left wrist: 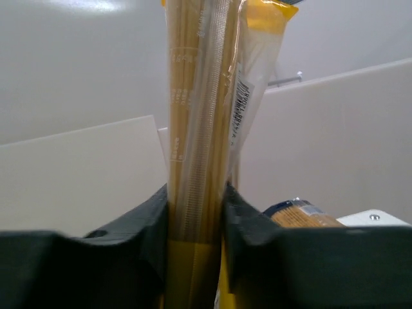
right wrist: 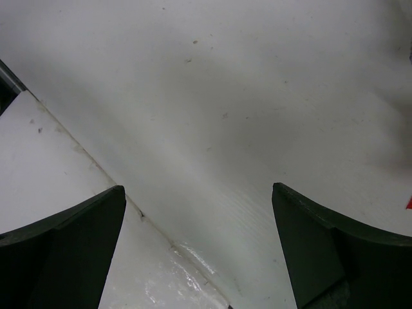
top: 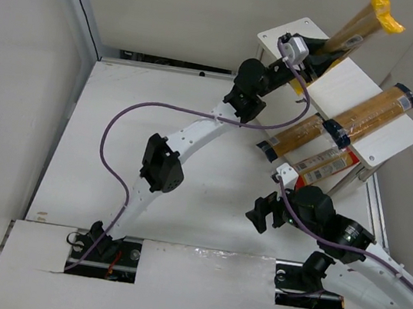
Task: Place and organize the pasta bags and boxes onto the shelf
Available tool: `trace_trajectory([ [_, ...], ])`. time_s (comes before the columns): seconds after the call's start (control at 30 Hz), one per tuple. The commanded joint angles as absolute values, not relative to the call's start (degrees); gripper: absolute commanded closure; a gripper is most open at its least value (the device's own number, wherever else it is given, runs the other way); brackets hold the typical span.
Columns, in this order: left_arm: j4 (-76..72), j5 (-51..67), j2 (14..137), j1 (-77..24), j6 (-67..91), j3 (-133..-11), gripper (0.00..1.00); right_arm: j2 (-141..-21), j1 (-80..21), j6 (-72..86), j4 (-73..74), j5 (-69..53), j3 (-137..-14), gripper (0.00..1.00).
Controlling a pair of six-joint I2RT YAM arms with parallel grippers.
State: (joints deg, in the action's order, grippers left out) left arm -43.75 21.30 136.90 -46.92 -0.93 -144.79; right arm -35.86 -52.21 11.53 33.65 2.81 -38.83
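I hold the yellow bag (left wrist: 196, 129) above the shelf (top: 349, 86).
My left pincer (left wrist: 196, 212) holds its lower end so it clears the orange-brown packs (top: 368, 113); my right pincer (right wrist: 199, 244) hangs wide open, empty.

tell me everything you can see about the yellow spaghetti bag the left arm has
The yellow spaghetti bag is a long narrow pack of clear film with bright yellow ends; pale strands show through and a barcode strip runs along one side. It stands steeply, crumpled yellow end up, held low down between the dark fingers of the left pincer, which is slightly open and opening, above one end of the white shelf. Whether its bottom touches the shelf cannot be told.
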Motion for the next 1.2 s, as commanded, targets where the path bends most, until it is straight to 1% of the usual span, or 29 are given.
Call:
trace_trajectory([
  [0.0,-50.45,16.11,136.14,-47.90,1.05,-147.31,0.55,-35.77,-52.56,12.22,33.22,4.66,-40.34,0.00],
  [0.07,-50.45,14.42,136.66,-47.90,1.58,-147.30,0.27,-35.77,-52.56,12.22,33.22,5.18,-40.34,0.00],
  [0.13,-49.75,14.41,136.67,-47.90,1.58,-147.30,0.16,-36.30,-52.56,12.83,33.22,5.19,-40.34,0.00],
  [0.17,-49.75,14.41,136.67,-47.90,1.58,-147.30,0.06,-36.30,-52.56,12.83,33.83,5.88,-40.86,0.00],
  [0.33,-49.22,12.83,136.67,-47.90,1.58,-146.69,0.05,-36.30,-52.56,12.83,33.84,5.89,-40.87,0.00],
  [0.43,-47.91,12.30,136.67,-47.90,2.20,-145.20,0.08,-36.30,-52.56,12.83,33.84,5.89,-40.87,0.00],
  [0.53,-47.29,12.83,133.60,-47.29,2.20,-141.60,0.08,-36.83,-52.56,13.36,34.36,7.03,-40.87,0.00],
  [0.57,-45.81,12.83,132.20,-47.29,3.07,-141.59,0.09,-36.83,-52.56,13.88,35.06,7.64,-40.87,0.00],
  [0.67,-41.25,15.72,129.21,-44.39,7.88,-139.23,0.09,-36.30,-52.56,13.89,35.07,6.94,-40.87,0.00],
  [0.7,-39.05,17.21,125.89,-42.47,9.04,-136.96,0.09,-35.78,-52.56,13.89,34.46,6.94,-40.87,0.00],
  [0.73,-36.59,17.23,123.60,-41.49,10.18,-135.11,0.01,-35.77,-52.56,13.89,34.45,6.94,-40.87,0.00],
  [0.77,-33.87,17.23,121.05,-40.61,10.72,-132.83,0.01,-35.77,-52.56,13.89,34.45,6.94,-40.87,0.00],
  [0.8,-28.18,17.23,114.93,-39.82,10.11,-130.02,0.00,-35.77,-52.56,13.89,34.45,6.94,-40.87,0.00],
  [0.83,-25.08,12.61,111.65,-39.21,9.15,-123.73,0.00,-35.77,-52.56,13.36,33.76,6.94,-40.87,0.00],
  [0.87,-21.74,9.26,108.49,-39.20,7.57,-120.53,0.00,-36.38,-52.56,13.36,33.75,6.25,-40.35,0.00],
  [0.9,-15.18,5.66,102.19,-39.20,5.56,-117.45,0.00,-37.26,-52.56,12.84,33.14,5.72,-40.34,0.00],
  [0.93,-12.25,-2.99,99.08,-40.07,4.32,-110.98,0.00,-37.87,-52.56,12.05,33.13,5.71,-40.34,0.00],
  [0.97,-9.08,-6.21,96.18,-40.08,4.31,-107.53,0.00,-38.58,-52.56,12.04,33.13,4.84,-40.86,0.00],
  [1.0,-6.18,-9.63,93.37,-40.08,6.22,-104.01,0.00,-39.37,-52.56,11.43,33.13,3.79,-40.87,0.00],
  [1.03,0.81,-13.58,87.95,-40.08,9.46,-100.84,0.00,-40.59,-52.56,11.43,32.61,3.78,-40.87,0.00],
  [1.07,4.53,-17.71,85.19,-38.86,15.84,-93.94,0.00,-41.13,-52.56,11.43,32.61,3.78,-40.87,0.00],
  [1.1,7.96,-18.71,82.47,-38.15,19.21,-89.87,0.00,-41.13,-52.56,10.90,32.61,3.26,-40.87,0.00],
  [1.13,12.00,-19.24,76.87,-38.14,21.86,-85.21,0.00,-41.65,-52.56,10.90,32.61,2.56,-40.87,0.00],
  [1.17,12.65,-19.25,74.12,-37.54,24.06,-75.68,0.00,-41.66,-52.56,10.90,32.61,2.55,-40.87,0.00],
])
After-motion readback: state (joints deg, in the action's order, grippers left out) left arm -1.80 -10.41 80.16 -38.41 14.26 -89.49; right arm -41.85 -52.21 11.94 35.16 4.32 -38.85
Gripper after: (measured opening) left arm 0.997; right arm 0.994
